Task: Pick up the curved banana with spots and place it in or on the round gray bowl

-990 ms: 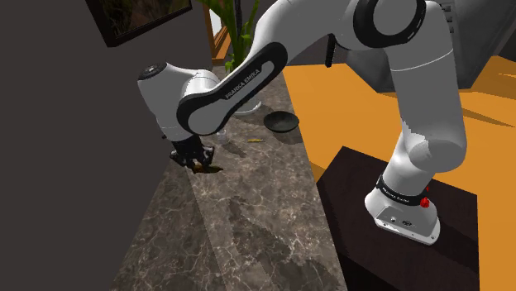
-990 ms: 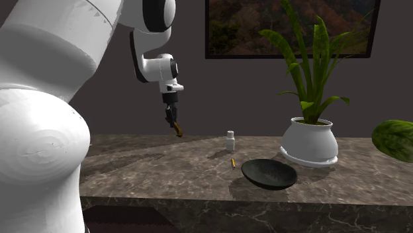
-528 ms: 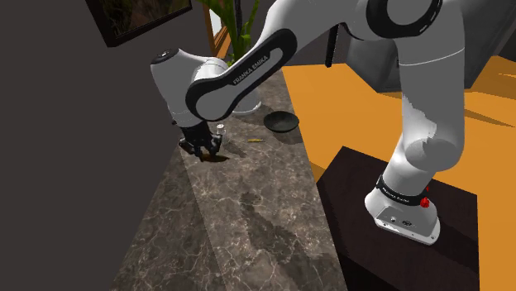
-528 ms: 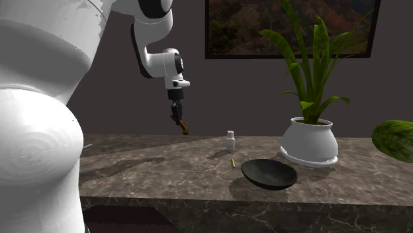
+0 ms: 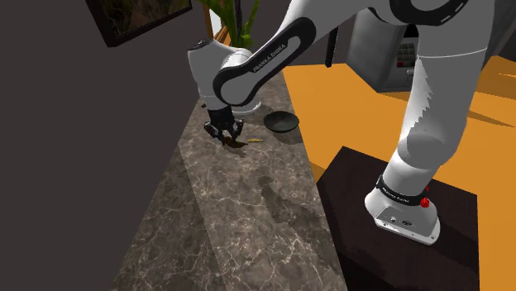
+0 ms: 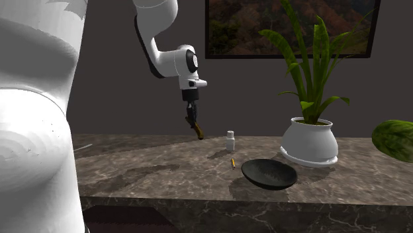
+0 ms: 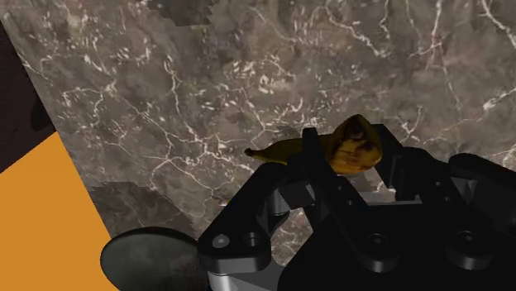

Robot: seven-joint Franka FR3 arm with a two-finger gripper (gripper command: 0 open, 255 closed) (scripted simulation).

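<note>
1. Gripper (image 7: 357,159) clasps the spotted banana (image 7: 354,142), as we see it.
2. We find the banana in the air above the marbled surface (image 6: 165,173), well apart from the dark bowl (image 6: 269,174).

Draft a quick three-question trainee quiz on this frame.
1. True or false: the gripper is shut on the spotted banana.
2. In the second exterior view, the dark round bowl lies A) left of the gripper, B) right of it and lower, C) directly under it.
3. In that view, which thing stands on the marble counter between banana and white plant pot?
Key: 1 true; 2 B; 3 the small white bottle.
</note>
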